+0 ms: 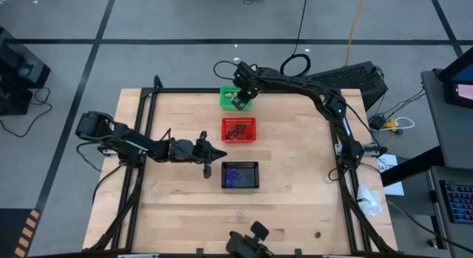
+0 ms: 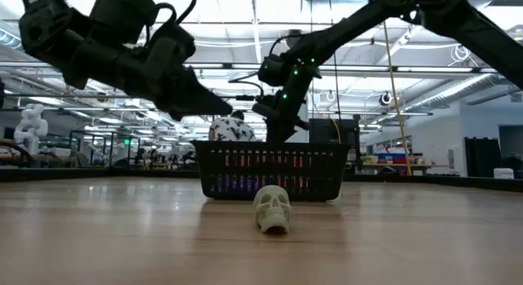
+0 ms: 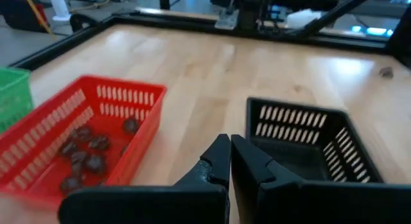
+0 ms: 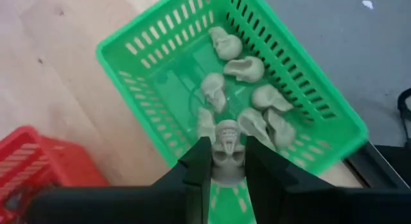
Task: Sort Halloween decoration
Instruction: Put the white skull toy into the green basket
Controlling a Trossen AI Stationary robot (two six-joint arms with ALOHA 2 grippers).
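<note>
- Right gripper (image 4: pixel 226 161), clamped on a pale cream skull (image 4: pixel 227 142), hangs over the green basket (image 4: pixel 154 31) at the table's far edge, where several cream skulls (image 4: pixel 244 68) already lie.
- Left gripper (image 1: pixel 206 156), fingers together and empty, hovers between the red basket (image 1: pixel 239 130) of dark brown trinkets (image 3: pixel 83 153) and the black basket (image 1: pixel 241 175) of purple trinkets (image 1: pixel 234 176).
- Most sorting looks done: one stray cream skull (image 2: pixel 271 207) near the front edge and a dark trinket (image 1: pixel 318 233) toward the right front are left on the table (image 1: pixel 177 206).
</note>
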